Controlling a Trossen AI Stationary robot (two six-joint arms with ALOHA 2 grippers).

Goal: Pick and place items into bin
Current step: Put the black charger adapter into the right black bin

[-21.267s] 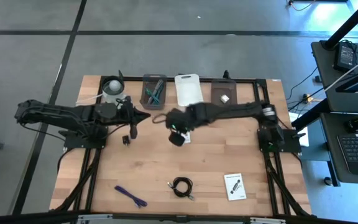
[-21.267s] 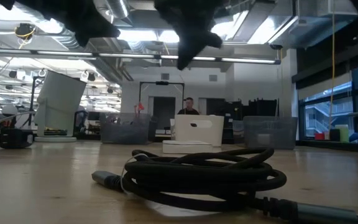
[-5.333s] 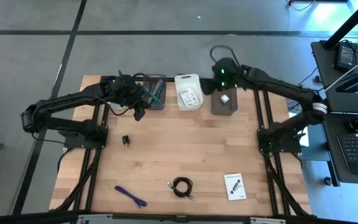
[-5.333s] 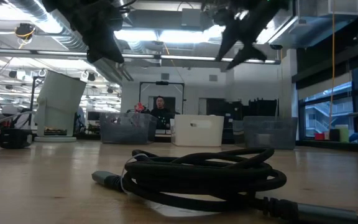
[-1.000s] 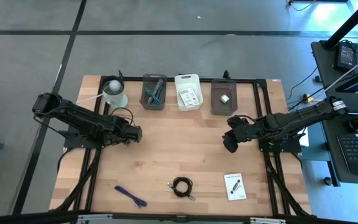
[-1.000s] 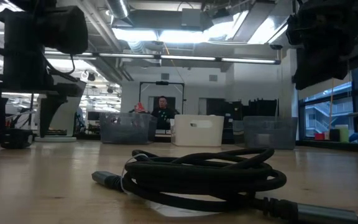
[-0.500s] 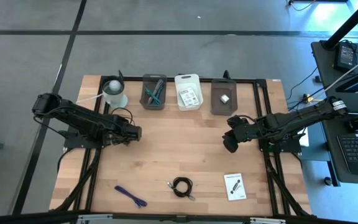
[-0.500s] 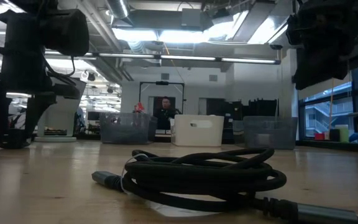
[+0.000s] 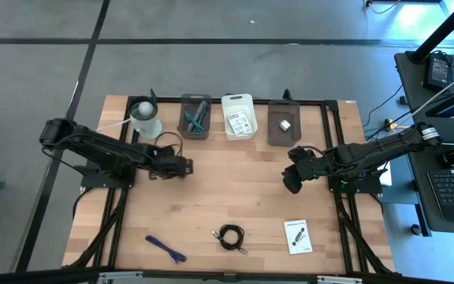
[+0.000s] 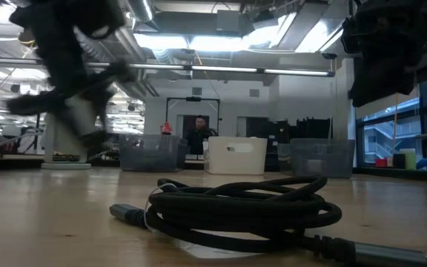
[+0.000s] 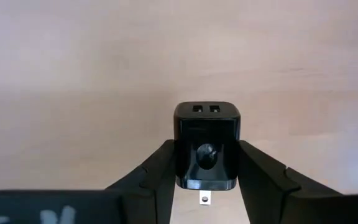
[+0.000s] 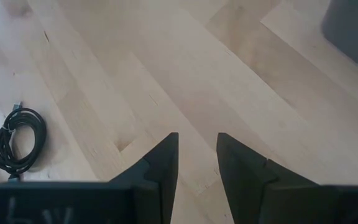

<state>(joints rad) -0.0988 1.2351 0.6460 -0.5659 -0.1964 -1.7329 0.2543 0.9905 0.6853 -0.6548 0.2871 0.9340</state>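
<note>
My left gripper [image 9: 184,167] hangs over the table's left middle, shut on a tiny black block [image 11: 205,134] with two slots on its end. My right gripper [image 9: 288,183] hovers right of the middle, its fingers [image 12: 196,140] a little apart with nothing between them. On the table near the front edge lie a purple stick [image 9: 165,248], a coiled black cable [image 9: 231,237] and a white printed card [image 9: 296,234]. At the far edge, a grey bin [image 9: 195,117] holds teal tools, a white bin [image 9: 239,116] holds a card, and a grey bin [image 9: 284,122] holds a whitish piece. My left gripper pinches the black block by its two opposite sides [image 11: 179,158] between its two fingers [image 11: 157,171]. The fingers come from above, pointing down. The block is lifted clear of the table, a small metal prong [image 11: 204,199] showing at its rear end.
A white lamp with a round base stands at the far left beside the bins. A black frame runs along the table's edges. In the low view the cable [image 10: 243,208] fills the foreground. A person shows in the room far behind.
My left gripper has come down and picked up the black block, which is now lifted clear of the wood. My right arm has drawn back toward the right.
</note>
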